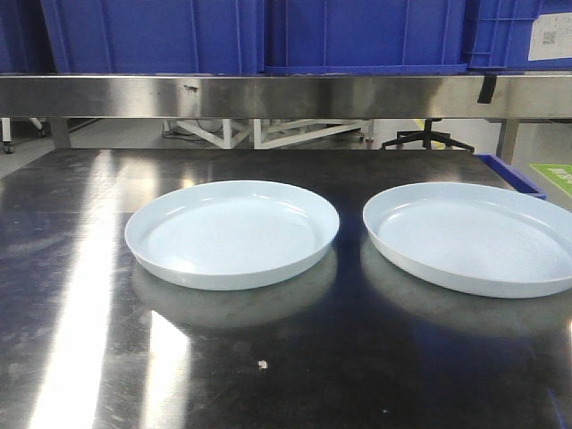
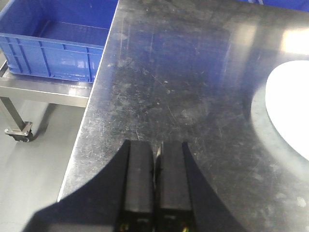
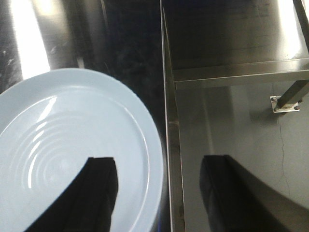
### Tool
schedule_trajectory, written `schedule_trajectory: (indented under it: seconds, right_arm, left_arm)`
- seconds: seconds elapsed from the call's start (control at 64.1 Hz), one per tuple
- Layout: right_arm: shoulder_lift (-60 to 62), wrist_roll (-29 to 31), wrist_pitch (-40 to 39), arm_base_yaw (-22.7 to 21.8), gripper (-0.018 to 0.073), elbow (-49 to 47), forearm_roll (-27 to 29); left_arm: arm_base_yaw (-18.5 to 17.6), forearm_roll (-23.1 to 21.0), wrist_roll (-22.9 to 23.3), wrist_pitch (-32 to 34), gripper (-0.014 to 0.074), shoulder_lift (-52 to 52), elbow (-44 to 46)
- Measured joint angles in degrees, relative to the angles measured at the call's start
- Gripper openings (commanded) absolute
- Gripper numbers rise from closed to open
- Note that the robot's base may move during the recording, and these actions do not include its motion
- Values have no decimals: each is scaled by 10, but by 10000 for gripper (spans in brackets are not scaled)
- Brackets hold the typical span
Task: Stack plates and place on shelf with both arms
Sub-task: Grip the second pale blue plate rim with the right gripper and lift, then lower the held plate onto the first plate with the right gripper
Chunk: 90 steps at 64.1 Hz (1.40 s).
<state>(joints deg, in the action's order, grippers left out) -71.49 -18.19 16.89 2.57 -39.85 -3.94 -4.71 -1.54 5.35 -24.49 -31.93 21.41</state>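
Frontally, two plates (image 1: 232,234) sat apart; only wrist views showed left gripper (image 2: 155,147) closed, empty, and right gripper (image 3: 159,169) spread wide, empty.

Glossy smooth plates (image 1: 232,234), scratched steel tabletop (image 1: 295,366)

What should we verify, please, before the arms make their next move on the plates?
1. Plates lie apart and unstacked, left plate and right plate: ok.
2. Both plates empty: ok.
3. Left gripper jaws open for a grasp: not ok; they are shut, over bare tabletop.
4. Right gripper jaws open: ok; one side is over the right plate, the other past the table edge.
5. Shelf has room for the plates: cannot tell; blue crates stand above its rail.
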Motion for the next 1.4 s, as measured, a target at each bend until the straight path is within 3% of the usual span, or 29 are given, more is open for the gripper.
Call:
schedule_trajectory:
  seconds: [0.561,0.686,0.811,0.873,1.092,1.404]
  right_arm:
    - [-158,0,5,0,470,-53,-3]
    - [-167,0,5,0,303,-53,-3]
    - [-168,0,5,0,9,-54,-7]
    - [-168,-1,5,0,44,-60,-14]
    - [-161,-1,65,0,23,-124,-55]
    - [-113,-1,121,25,23,-229,-63]
  left_arm:
    - [0,0,0,0,85,0,0]
    - [0,0,0,0,85,0,0]
    - [0,0,0,0,85,0,0]
    - [0,0,0,0,85,0,0]
    - [0,0,0,0,85,0,0]
    - [0,0,0,0,85,0,0]
